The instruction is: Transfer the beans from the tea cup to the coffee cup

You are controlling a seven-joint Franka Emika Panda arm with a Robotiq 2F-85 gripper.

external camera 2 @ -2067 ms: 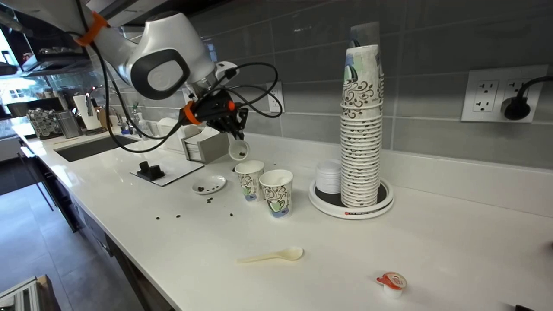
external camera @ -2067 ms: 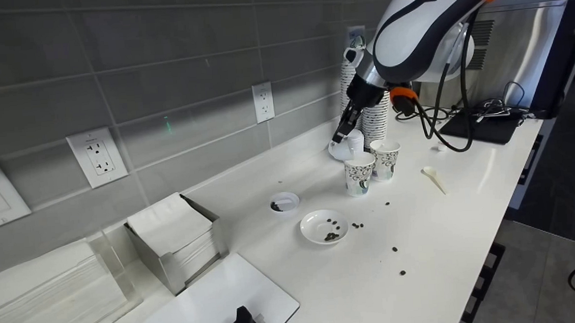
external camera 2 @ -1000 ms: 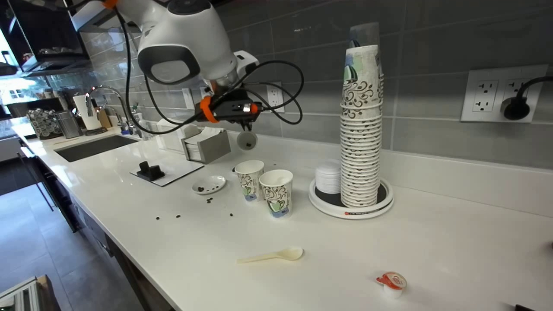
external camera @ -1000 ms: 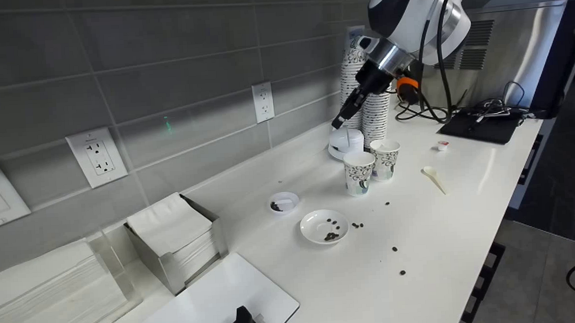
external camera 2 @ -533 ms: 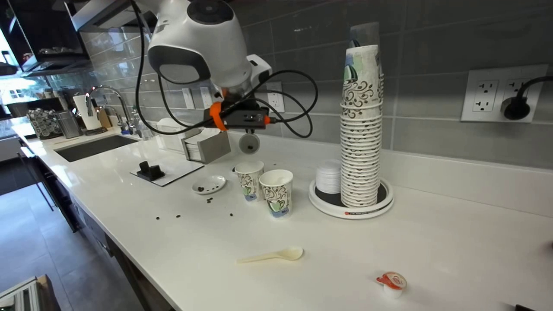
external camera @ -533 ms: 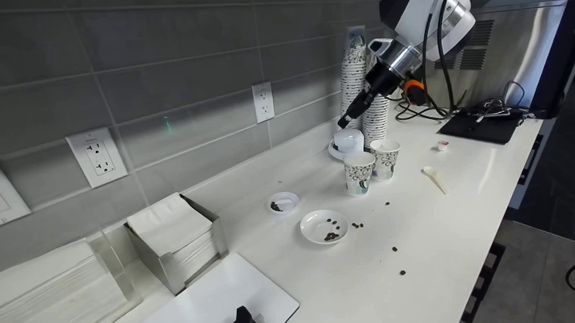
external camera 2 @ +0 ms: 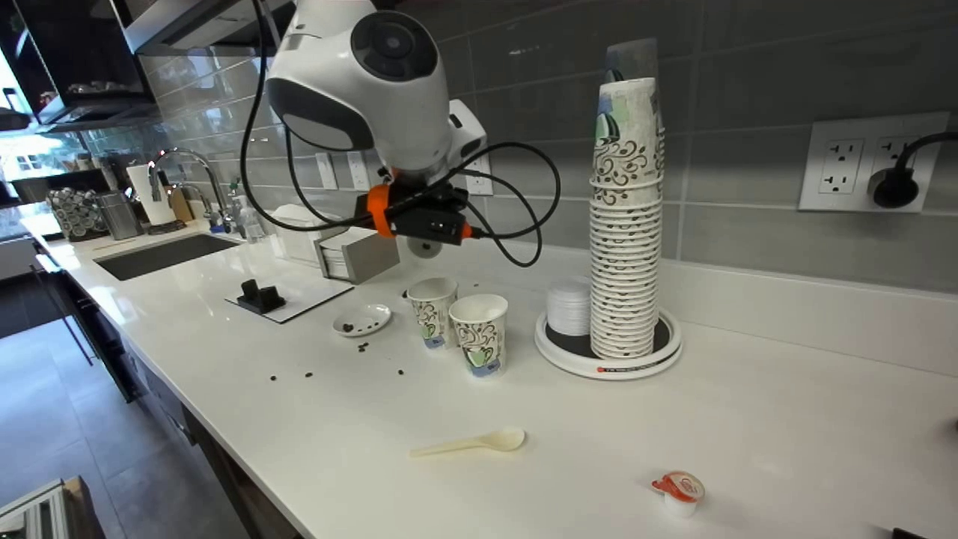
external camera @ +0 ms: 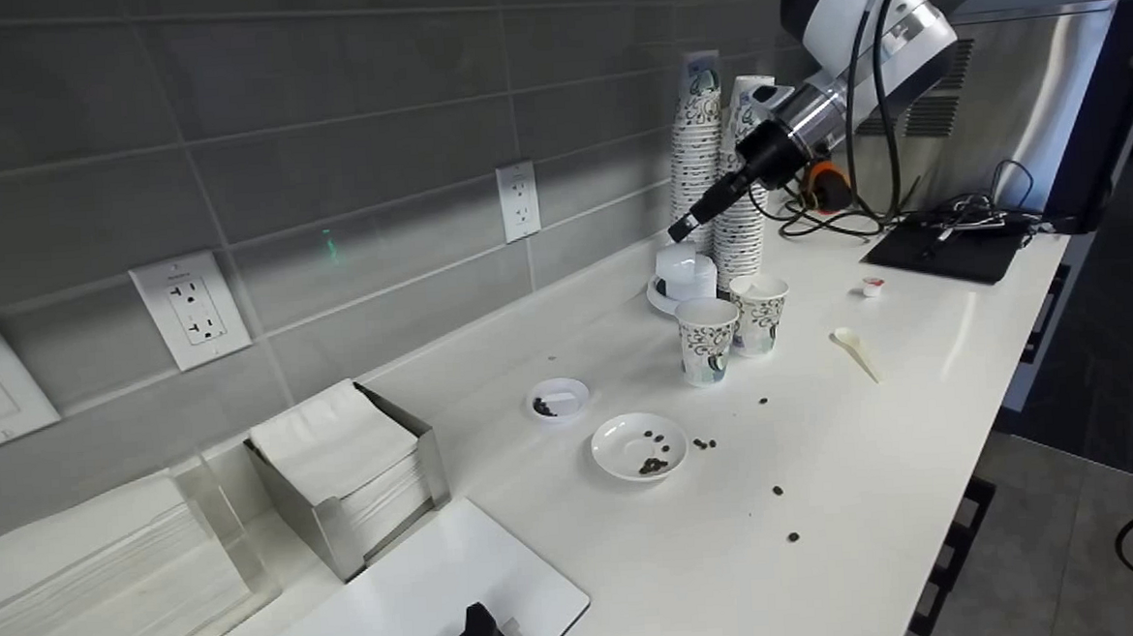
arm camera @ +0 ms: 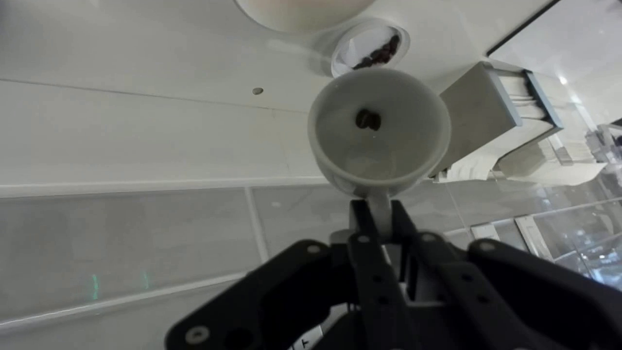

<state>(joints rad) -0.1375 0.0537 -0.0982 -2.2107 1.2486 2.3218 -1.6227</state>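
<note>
My gripper [arm camera: 380, 214] is shut on the handle of a small white tea cup [arm camera: 388, 143]. A couple of dark beans [arm camera: 368, 119] stick inside the cup, whose mouth faces the wrist camera. In an exterior view the tea cup [external camera: 677, 263] hangs tilted in the air below the fingertips, before the stacked lids. Another exterior view hides most of the tea cup [external camera 2: 424, 248] behind the gripper's body. Two patterned paper cups, one nearer [external camera: 709, 344] and one behind [external camera: 762, 315], stand upright side by side; which is the coffee cup I cannot tell. Their inside bottoms are hidden.
A white saucer [external camera: 617, 441] and a shallow white lid [external camera: 570, 392] hold more beans. Loose beans [external camera: 704, 444] lie on the counter. Tall cup stacks [external camera: 696, 156] and piled lids [external camera 2: 569, 305] stand near the tiled wall. A spoon [external camera 2: 479, 442], creamer [external camera 2: 679, 490] and napkin holder [external camera: 347, 475] are also there.
The arm has swung over and the gripper has flattened, its fingertips shifting slightly right in an exterior view. The held tea cup has turned with it. The things on the counter have not moved.
</note>
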